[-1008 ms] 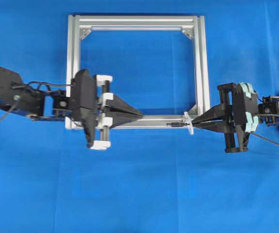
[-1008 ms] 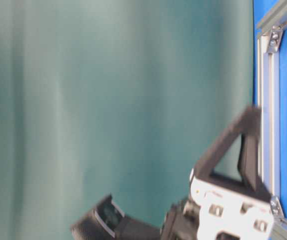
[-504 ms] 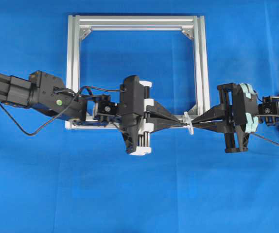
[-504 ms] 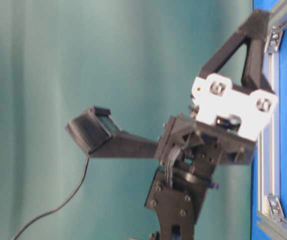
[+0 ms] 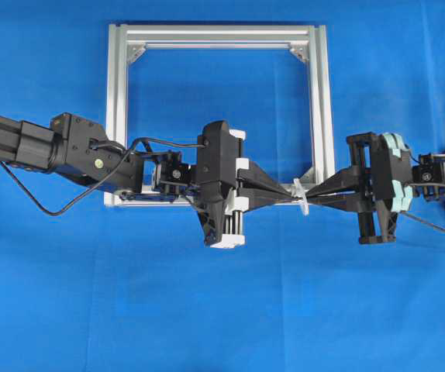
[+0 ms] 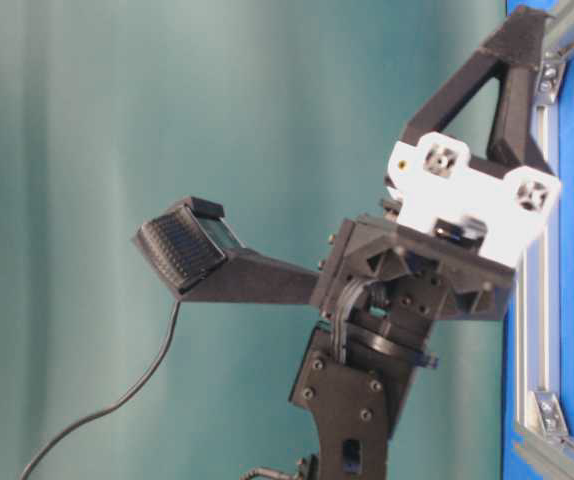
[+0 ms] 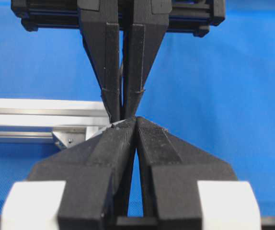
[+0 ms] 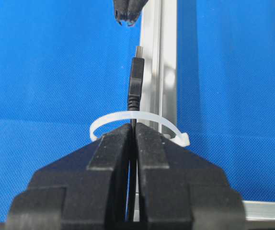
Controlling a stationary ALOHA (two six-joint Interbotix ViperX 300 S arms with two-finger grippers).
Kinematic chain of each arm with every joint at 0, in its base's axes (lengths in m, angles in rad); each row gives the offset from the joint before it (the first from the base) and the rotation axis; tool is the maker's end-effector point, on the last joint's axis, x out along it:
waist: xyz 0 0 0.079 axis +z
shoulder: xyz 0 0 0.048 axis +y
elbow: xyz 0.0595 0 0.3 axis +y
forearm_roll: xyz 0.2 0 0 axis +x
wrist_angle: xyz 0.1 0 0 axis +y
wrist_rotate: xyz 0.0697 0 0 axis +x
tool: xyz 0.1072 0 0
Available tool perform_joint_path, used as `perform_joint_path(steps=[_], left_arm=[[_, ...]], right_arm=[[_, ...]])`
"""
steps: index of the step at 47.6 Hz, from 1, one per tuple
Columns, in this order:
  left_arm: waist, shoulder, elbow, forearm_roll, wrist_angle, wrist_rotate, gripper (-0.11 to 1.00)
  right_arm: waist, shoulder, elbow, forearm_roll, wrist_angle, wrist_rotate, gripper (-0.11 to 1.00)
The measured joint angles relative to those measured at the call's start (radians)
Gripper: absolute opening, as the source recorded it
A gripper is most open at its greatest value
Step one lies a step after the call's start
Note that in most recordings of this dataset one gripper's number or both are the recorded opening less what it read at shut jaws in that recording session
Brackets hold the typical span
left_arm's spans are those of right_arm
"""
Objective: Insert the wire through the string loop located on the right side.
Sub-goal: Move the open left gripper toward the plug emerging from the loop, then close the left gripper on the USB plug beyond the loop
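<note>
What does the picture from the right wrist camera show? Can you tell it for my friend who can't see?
The right gripper, shut, holds the thin black wire, whose plug with its metal tip pokes up through the small white string loop. The left gripper's dark tip hangs just above the plug, not touching it. Behind are a silver frame rail and a blue cloth.

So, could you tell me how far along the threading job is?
Done: the wire plug already pokes through the string loop. In hand: the right gripper is shut on the wire. Left: the shut left gripper sits near the plug, but would need to open and take it.
</note>
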Motion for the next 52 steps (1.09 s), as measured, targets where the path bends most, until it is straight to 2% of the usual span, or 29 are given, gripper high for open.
perform_joint_path(steps=[3, 7, 14, 19, 30, 43, 52], left_arm=[[-0.002, -0.002, 0.0, 0.0, 0.003, 0.0, 0.05], [-0.002, -0.002, 0.0, 0.0, 0.008, 0.0, 0.26], [-0.002, -0.002, 0.0, 0.0, 0.011, 0.0, 0.71], [-0.002, 0.0, -0.002, -0.002, 0.012, 0.0, 0.9], [-0.002, 0.005, -0.006, 0.0, 0.015, 0.0, 0.88], [-0.002, 0.1, -0.028, 0.0, 0.015, 0.0, 0.88], [0.003, 0.106, -0.029, 0.0, 0.015, 0.0, 0.88]], right_arm=[[-0.002, 0.0, 0.0, 0.0, 0.002, 0.0, -0.04], [0.0, 0.0, 0.0, 0.0, 0.0, 0.0, -0.04], [-0.002, 0.0, 0.0, 0.0, 0.0, -0.002, -0.04], [-0.002, 0.0, 0.0, 0.0, 0.002, 0.0, -0.04], [-0.002, 0.0, 0.0, 0.0, 0.0, -0.002, -0.04], [-0.002, 0.0, 0.0, 0.0, 0.0, -0.002, -0.04], [-0.002, 0.0, 0.0, 0.0, 0.0, -0.002, -0.04]])
